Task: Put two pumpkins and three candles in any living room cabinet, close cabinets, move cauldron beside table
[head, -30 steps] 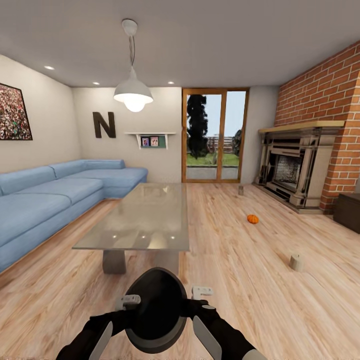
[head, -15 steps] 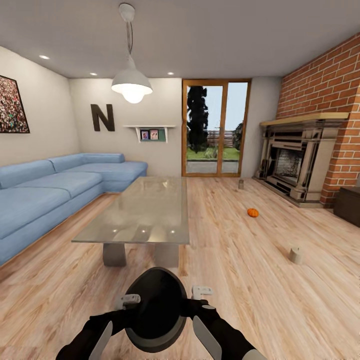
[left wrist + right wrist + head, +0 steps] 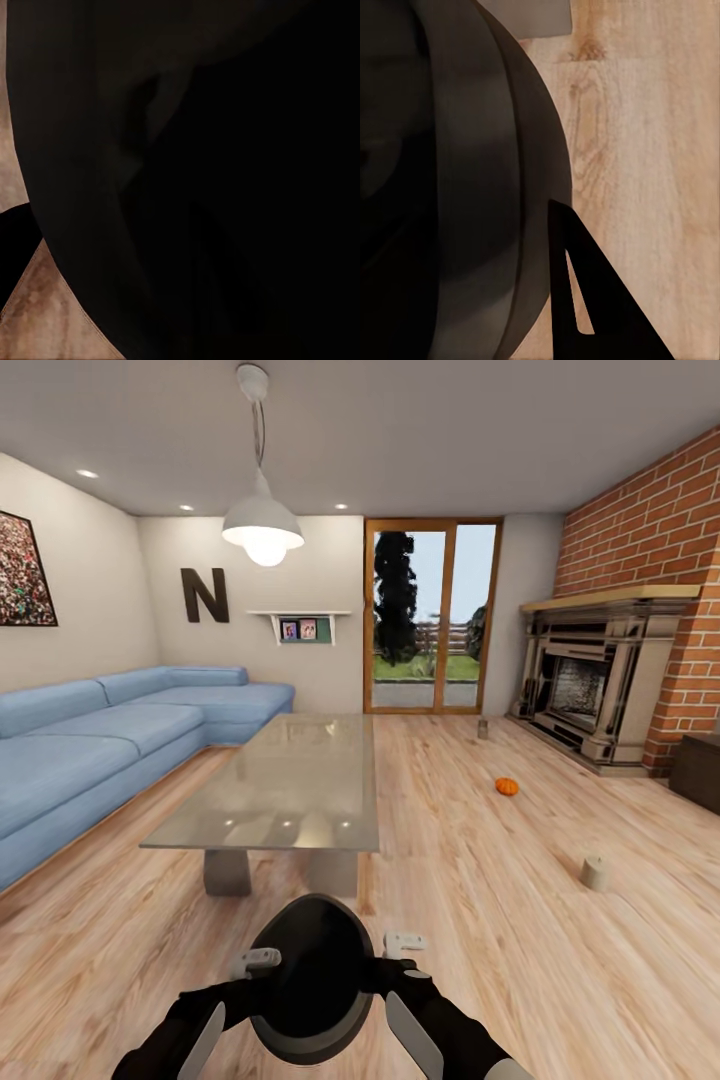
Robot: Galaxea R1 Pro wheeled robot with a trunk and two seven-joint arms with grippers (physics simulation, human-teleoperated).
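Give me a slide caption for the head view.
Both arms carry the cauldron toward the table; a pumpkin lies on the floor.

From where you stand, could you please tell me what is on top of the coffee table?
The coffee table has a bare glossy grey top; nothing rests on it, only reflections of the lights. The cauldron, between both grippers, covers the floor just in front of the table's legs.

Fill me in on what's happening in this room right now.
The robot holds a black cauldron between both arms, the left gripper and right gripper at its sides, just short of the grey coffee table. A pumpkin and two candles sit on the wood floor toward the fireplace. A dark cabinet shows at the right edge.
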